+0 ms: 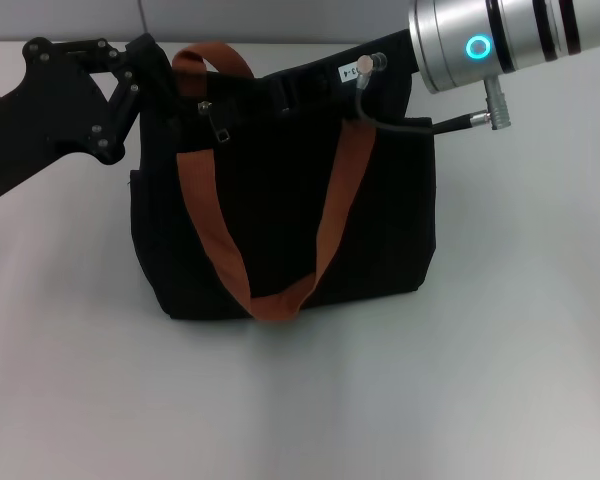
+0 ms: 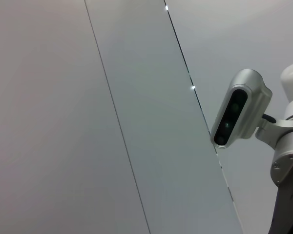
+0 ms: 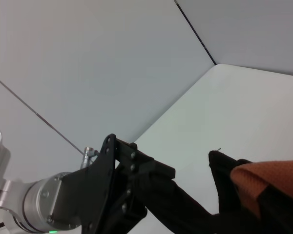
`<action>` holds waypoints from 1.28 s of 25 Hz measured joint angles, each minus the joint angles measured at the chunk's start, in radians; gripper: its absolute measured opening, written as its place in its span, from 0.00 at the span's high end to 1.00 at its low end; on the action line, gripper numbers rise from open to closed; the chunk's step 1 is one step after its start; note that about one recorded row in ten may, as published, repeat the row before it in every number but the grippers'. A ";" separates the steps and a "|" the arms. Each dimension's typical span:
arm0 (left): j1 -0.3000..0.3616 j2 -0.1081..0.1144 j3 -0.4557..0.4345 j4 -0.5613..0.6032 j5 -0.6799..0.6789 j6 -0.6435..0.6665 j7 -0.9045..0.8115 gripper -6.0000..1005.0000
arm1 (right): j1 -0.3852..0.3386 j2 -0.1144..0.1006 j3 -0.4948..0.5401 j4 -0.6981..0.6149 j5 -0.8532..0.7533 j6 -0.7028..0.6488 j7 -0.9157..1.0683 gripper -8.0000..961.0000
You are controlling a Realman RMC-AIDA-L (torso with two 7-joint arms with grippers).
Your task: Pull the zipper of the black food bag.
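The black food bag point(image 1: 280, 230) stands upright mid-table, its rust-orange handles point(image 1: 215, 240) draped down the front. A small zipper pull point(image 1: 219, 126) hangs at the rim near the bag's left end. My left gripper point(image 1: 140, 70) sits at the bag's upper left corner, shut on the raised fabric there. The right wrist view shows it point(image 3: 136, 195) clamped on taut black cloth point(image 3: 185, 204). My right gripper point(image 1: 310, 86) reaches in from the top right and lies along the bag's rim. Its black body blends into the bag.
The grey tabletop point(image 1: 500, 350) surrounds the bag, and a cable point(image 1: 400, 125) loops from my right wrist over the bag's right top corner. In the left wrist view there are only wall panels point(image 2: 112, 122) and my right arm with its wrist camera point(image 2: 237, 114).
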 joint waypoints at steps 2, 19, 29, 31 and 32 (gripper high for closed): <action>0.000 0.000 0.000 0.000 0.000 0.001 0.000 0.94 | 0.000 0.000 0.000 -0.001 -0.004 0.001 0.000 0.78; 0.000 0.000 0.001 0.000 0.000 0.021 -0.003 0.93 | 0.017 0.007 -0.072 0.006 0.037 0.029 -0.007 0.78; 0.003 0.000 -0.001 0.000 0.000 0.022 -0.003 0.93 | 0.010 0.008 -0.069 0.005 0.052 0.027 -0.007 0.78; 0.003 0.000 -0.001 0.000 0.000 0.022 -0.003 0.93 | 0.010 0.008 -0.069 0.006 0.052 0.030 -0.007 0.78; 0.003 0.000 -0.001 -0.001 0.000 0.022 -0.003 0.93 | 0.010 0.008 -0.070 0.006 0.052 0.033 -0.007 0.78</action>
